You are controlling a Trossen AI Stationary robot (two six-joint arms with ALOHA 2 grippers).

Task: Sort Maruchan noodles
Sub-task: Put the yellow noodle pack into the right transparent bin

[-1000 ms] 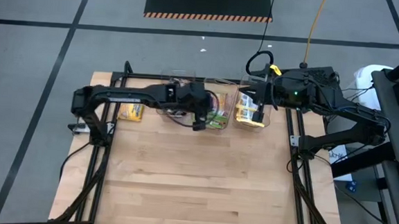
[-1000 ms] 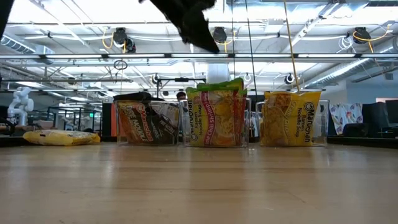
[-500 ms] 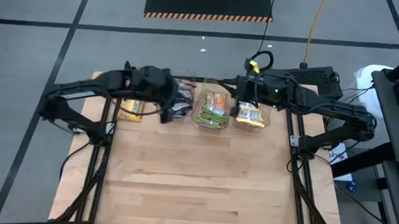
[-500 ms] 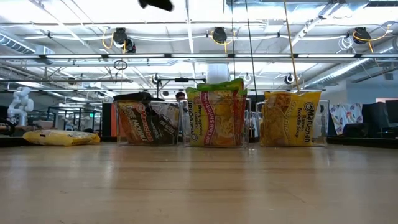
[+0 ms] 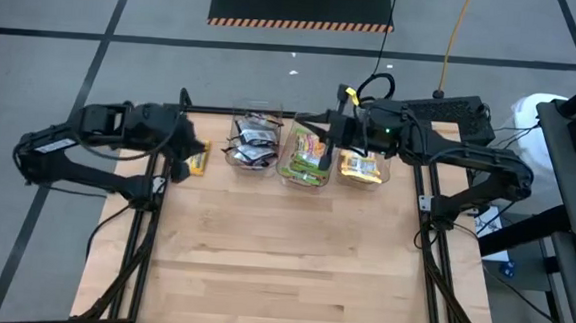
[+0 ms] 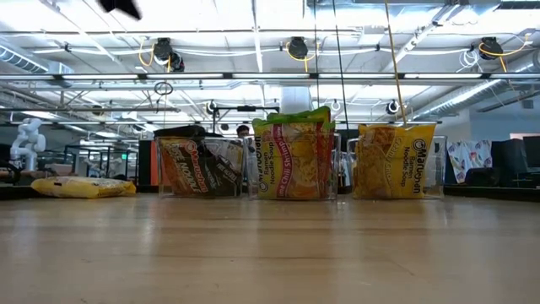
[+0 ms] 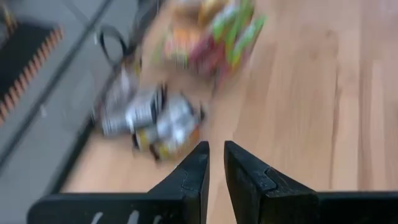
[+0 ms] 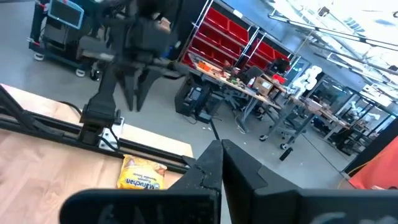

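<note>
Three clear bins stand in a row along the table's far edge. They hold black Maruchan noodles [image 5: 252, 144], lime-green and pink ones [image 5: 308, 155] and yellow ones [image 5: 361, 166]. One loose yellow packet [image 5: 197, 160] lies flat on the table at the far left. My left gripper [image 5: 180, 165] hangs in the air over that packet's near left side, slanting down, its fingers [image 7: 216, 163] a narrow gap apart with nothing between them. My right gripper [image 5: 324, 152] is shut and empty, held level above the green bin and pointing toward the table's left.
The wooden table's [image 5: 281, 271] middle and near part is bare wood. Black frame rails [image 5: 143, 233] run along both sides. In the low view the bins [image 6: 295, 160] stand side by side and the loose packet [image 6: 83, 187] lies to their left.
My left gripper has swung from over the green bin toward the table's left edge, rising a little and rolling, and now hangs by the loose yellow packet. My right gripper has moved from the yellow bin toward the left, over the green bin, and has tipped up to level. No packet has moved.
</note>
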